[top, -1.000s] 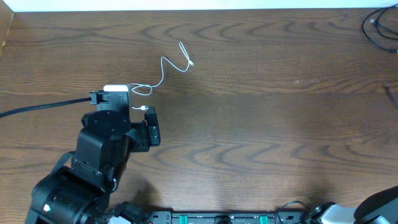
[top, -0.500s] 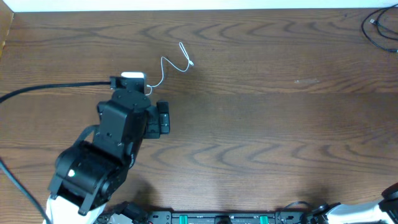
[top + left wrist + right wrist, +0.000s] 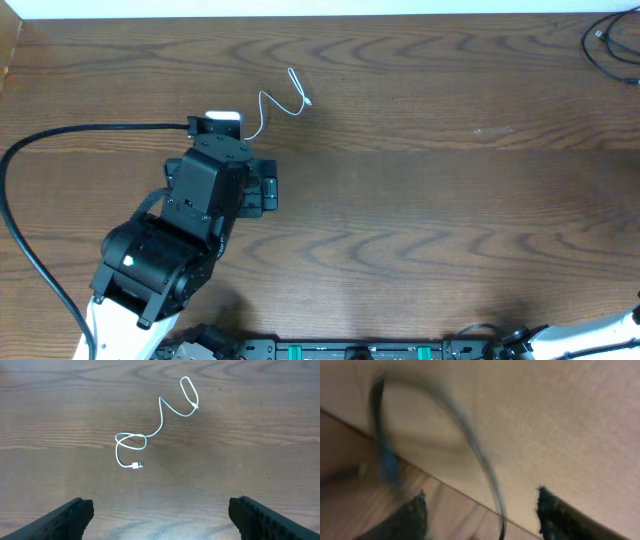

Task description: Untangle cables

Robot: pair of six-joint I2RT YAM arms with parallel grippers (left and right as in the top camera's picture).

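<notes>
We list: white cable [image 3: 163,419], looped, left of centre on table [image 3: 450,200] | left gripper [image 3: 161,505] spread wide, not touching it | right gripper [image 3: 480,505] fingers apart, blurred.

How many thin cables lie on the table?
2: the white cable in front of the left arm, and a black cable at the far right corner, cut by the frame edge; more may be hidden.

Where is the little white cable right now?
Overhead view: the white cable lies on the left half of the table, past the left arm. The left wrist view shows it loose on the wood, ahead of the open fingers.
</notes>
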